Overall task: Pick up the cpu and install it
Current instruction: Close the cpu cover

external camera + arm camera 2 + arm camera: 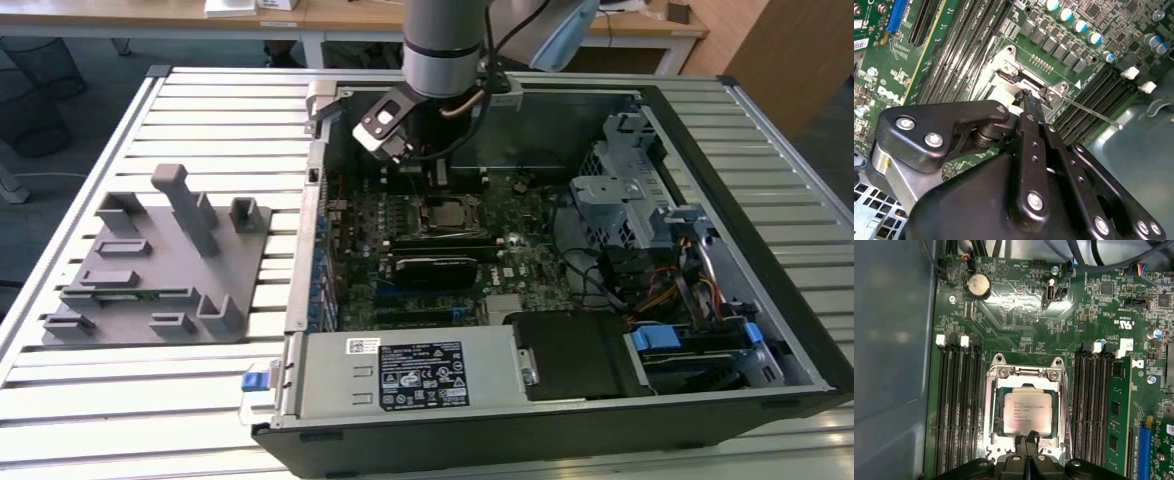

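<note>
your small flat square cpu (1026, 412), with its shiny silver-grey metal top, lies flat inside the square metal-framed socket (991, 405) on the green motherboard (1019, 295). its edges run parallel to the frame, so it looks seated, not just dropped in.

the black two-fingered hand (1027, 437) hovers at one edge of the chip. its fingertips are pressed together with only a thin seam between them and nothing gripped. whether they touch the chip or the frame you cannot tell. in the second wrist view the hand (1024, 95) points down at that same socket, and a thin bare metal lever (1089, 111) stands out sideways from it, which suggests the socket is left unlatched so the chip can go in freely.

in the exterior view the arm reaches straight down into the open black computer case (747, 330). the case lies on its side on the slatted metal table (80, 400), which keeps the board facing up. the grey plastic fixture block (147, 270) sits well apart, towards the exterior view's left.
</note>
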Controlling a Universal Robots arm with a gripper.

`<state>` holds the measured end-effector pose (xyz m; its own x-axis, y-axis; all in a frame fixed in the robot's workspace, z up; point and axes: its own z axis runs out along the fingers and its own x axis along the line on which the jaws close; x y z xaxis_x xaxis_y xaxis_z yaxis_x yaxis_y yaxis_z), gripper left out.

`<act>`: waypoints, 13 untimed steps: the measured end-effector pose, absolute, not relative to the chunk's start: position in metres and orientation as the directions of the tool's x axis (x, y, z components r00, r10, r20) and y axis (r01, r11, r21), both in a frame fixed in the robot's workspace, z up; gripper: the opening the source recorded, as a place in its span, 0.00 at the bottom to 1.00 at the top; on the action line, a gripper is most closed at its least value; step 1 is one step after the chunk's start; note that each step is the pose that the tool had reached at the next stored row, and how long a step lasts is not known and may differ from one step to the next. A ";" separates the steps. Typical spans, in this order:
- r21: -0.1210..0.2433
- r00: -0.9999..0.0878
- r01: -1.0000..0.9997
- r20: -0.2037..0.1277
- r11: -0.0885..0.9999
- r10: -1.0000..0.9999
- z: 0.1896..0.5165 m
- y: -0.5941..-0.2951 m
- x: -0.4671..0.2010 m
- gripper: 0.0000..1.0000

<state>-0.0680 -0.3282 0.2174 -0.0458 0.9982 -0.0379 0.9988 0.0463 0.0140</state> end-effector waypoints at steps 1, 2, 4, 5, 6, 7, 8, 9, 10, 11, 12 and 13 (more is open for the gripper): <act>0.014 -0.046 0.999 -0.038 0.046 0.998 0.217 -0.329 -0.069 0.11; 0.014 -0.046 0.999 -0.038 0.046 0.998 0.216 -0.329 -0.069 0.11; 0.014 -0.046 0.999 -0.038 0.046 0.998 0.214 -0.329 -0.070 0.11; 0.014 -0.046 0.999 -0.038 0.046 0.998 0.213 -0.329 -0.070 0.11; 0.013 -0.046 0.999 -0.038 0.046 0.998 0.212 -0.329 -0.071 0.11; 0.013 -0.046 0.999 -0.038 0.046 0.998 0.211 -0.329 -0.071 0.11; 0.012 -0.046 0.999 -0.038 0.046 0.998 0.210 -0.329 -0.071 0.11; 0.012 -0.046 0.999 -0.038 0.046 0.998 0.210 -0.329 -0.071 0.11; 0.012 -0.046 0.999 -0.038 0.046 0.998 0.209 -0.329 -0.071 0.11; 0.012 -0.046 0.999 -0.038 0.046 0.998 0.208 -0.329 -0.071 0.11; 0.011 -0.046 0.999 -0.038 0.046 0.998 0.208 -0.329 -0.071 0.11; 0.011 -0.046 0.999 -0.038 0.046 0.998 0.207 -0.329 -0.071 0.11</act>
<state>-0.0714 -0.3292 0.2069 -0.0457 0.9982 -0.0377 0.9989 0.0462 0.0111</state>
